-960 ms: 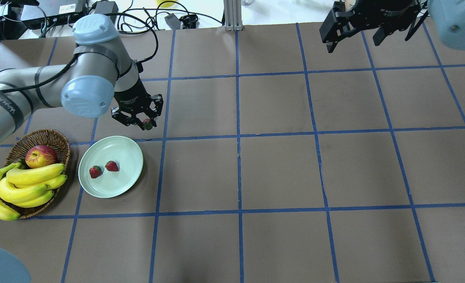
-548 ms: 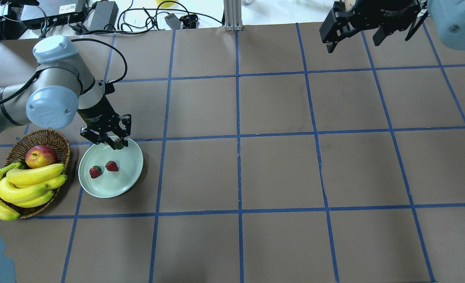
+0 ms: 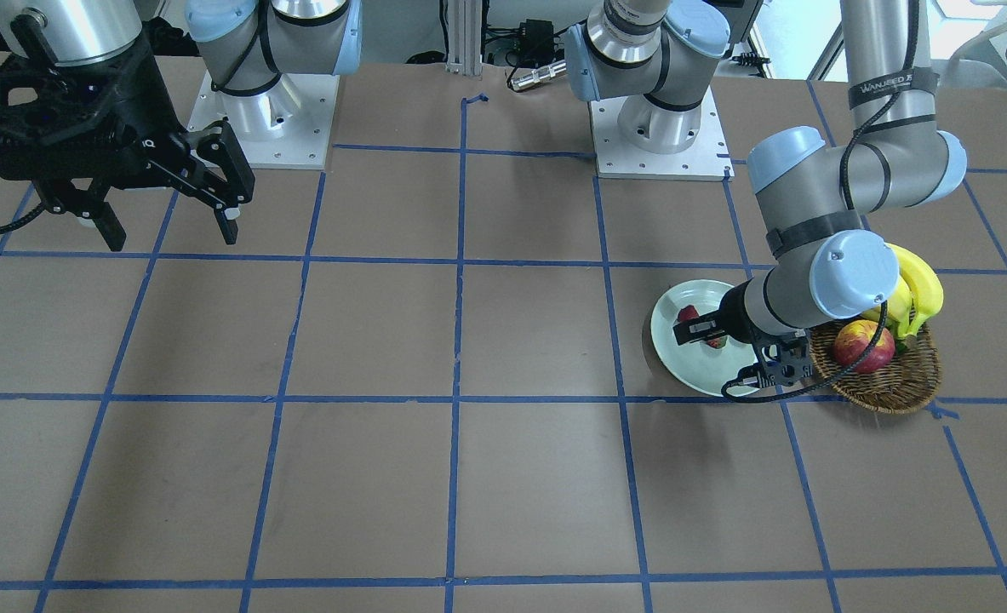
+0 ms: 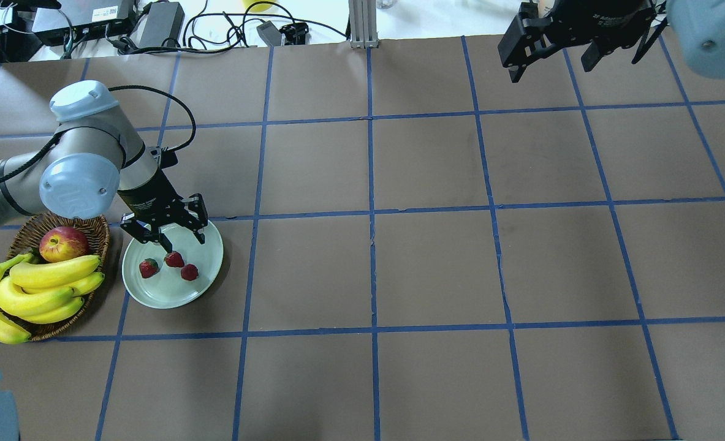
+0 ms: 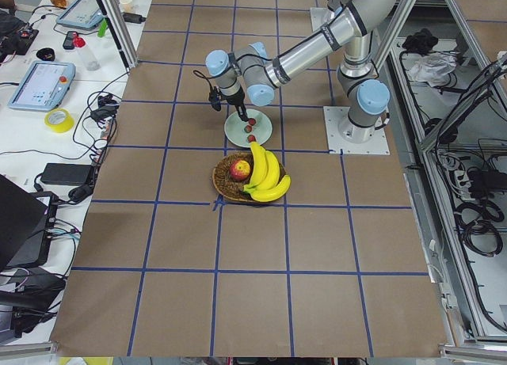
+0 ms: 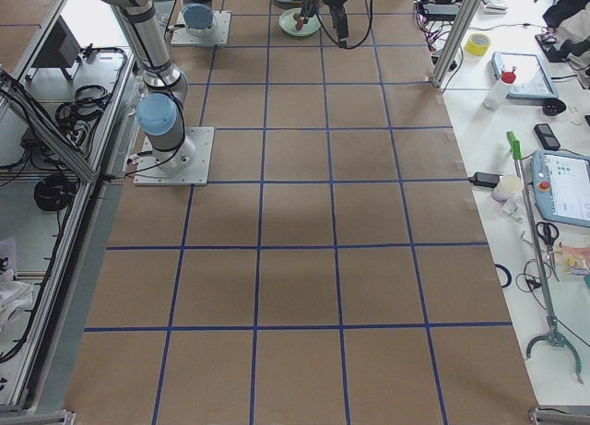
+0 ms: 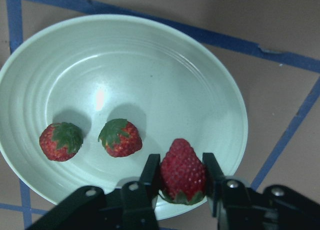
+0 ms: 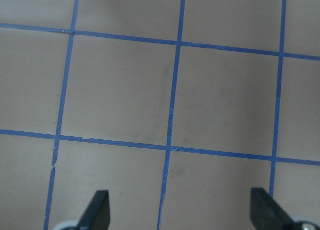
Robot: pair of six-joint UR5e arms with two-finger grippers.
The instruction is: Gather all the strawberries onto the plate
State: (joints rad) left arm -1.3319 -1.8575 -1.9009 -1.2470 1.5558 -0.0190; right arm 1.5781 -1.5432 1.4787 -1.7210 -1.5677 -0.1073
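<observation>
Apparently done, you held the left gripper (image 4: 185, 245) parted and empty low over the plate (image 4: 154, 294), all three strawberries (image 4: 174, 260) lying inside, but one berry (image 7: 182, 176) sat between its fingers (image 7: 149, 174) near the rim, where a skewed lift could have knocked it onto the table (image 4: 436, 263).

1. Robotics lab or test cell, not a home or a shop.
2. Indicated by arm pedestals (image 3: 652, 119) bolted to metal plates (image 3: 299, 140) on a bench (image 4: 436, 263) gridded with blue tape.
3. Enclosed by aluminium profile posts (image 4: 362, 24).
4. Flanked by white side tables carrying a teach pendant (image 5: 41, 84), a yellow tape roll (image 5: 57, 120), a power brick (image 4: 161, 21) and cable bundles (image 6: 53, 191).
</observation>
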